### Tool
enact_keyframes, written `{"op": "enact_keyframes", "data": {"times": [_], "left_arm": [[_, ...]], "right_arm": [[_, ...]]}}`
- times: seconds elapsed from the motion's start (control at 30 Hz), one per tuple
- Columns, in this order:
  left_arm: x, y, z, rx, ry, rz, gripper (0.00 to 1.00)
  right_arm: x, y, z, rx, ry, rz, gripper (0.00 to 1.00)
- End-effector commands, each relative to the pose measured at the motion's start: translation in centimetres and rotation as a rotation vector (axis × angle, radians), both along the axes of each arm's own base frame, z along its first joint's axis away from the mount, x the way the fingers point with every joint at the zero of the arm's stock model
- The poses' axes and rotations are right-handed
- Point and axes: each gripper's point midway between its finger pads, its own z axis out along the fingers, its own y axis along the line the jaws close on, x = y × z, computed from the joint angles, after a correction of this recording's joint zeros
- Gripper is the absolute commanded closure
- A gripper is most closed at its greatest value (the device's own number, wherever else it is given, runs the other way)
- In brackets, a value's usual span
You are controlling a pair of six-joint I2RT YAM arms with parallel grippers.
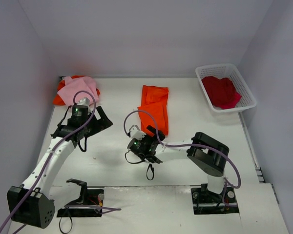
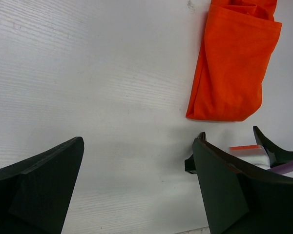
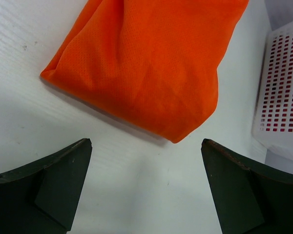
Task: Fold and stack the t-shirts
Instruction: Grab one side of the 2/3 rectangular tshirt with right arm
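So closest to the lens in both wrist views you just get the black fingers. Both pincers are spread wide with nothing between them, only bare white bench.

The right pincer sits low, right at the near end of the orange t-shirt. The shirt is folded into a long strip that runs straight away from the fingers. Its rounded end lies just ahead of the gap, not touching either finger, with a thin strip of bench in between.

Off to this pincer's far right is the white lattice basket. The crimson t-shirt is bunched up inside it, and you can see red through the holes.

The left pincer is well off to the left and pointed across at the same shirt. From its camera the orange strip is ahead and to the right. The right pincer's fingertips poke up just past the left pincer's right finger, so that arm is the thing in its path.

Behind the left pincer, in the far left corner, the pink t-shirt is lying on top of some orange cloth. Both are well apart from either pincer.

Purple cables loop over both arms.
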Motion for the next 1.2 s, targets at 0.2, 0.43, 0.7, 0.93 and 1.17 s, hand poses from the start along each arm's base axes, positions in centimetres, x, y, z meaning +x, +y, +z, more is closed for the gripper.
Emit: {"op": "enact_keyframes", "data": {"times": [0.2,0.43,0.7,0.93,1.17], "left_arm": [[0.7,0.5,0.9,-0.014,-0.050,-0.002,0.12],[0.9,0.3,0.3,-0.024,-0.042,-0.007,0.12],[1.1,0.1,-0.1,-0.030,-0.037,-0.009,0.12],[1.4,0.1,-0.5,-0.043,-0.032,-0.013,0.12],[1.6,0.1,-0.8,-0.058,-0.030,-0.010,0.12]], "right_arm": [[1.2,0.6,0.1,-0.044,-0.060,0.001,0.07],[1.5,0.0,-0.7,-0.065,-0.058,-0.013,0.07],[2.2,-1.1,-1.6,-0.094,-0.053,-0.037,0.07],[2.8,-1.7,-1.7,-0.107,-0.055,-0.055,0.07],[3.4,-1.9,-1.8,-0.123,-0.055,-0.056,0.07]]}}
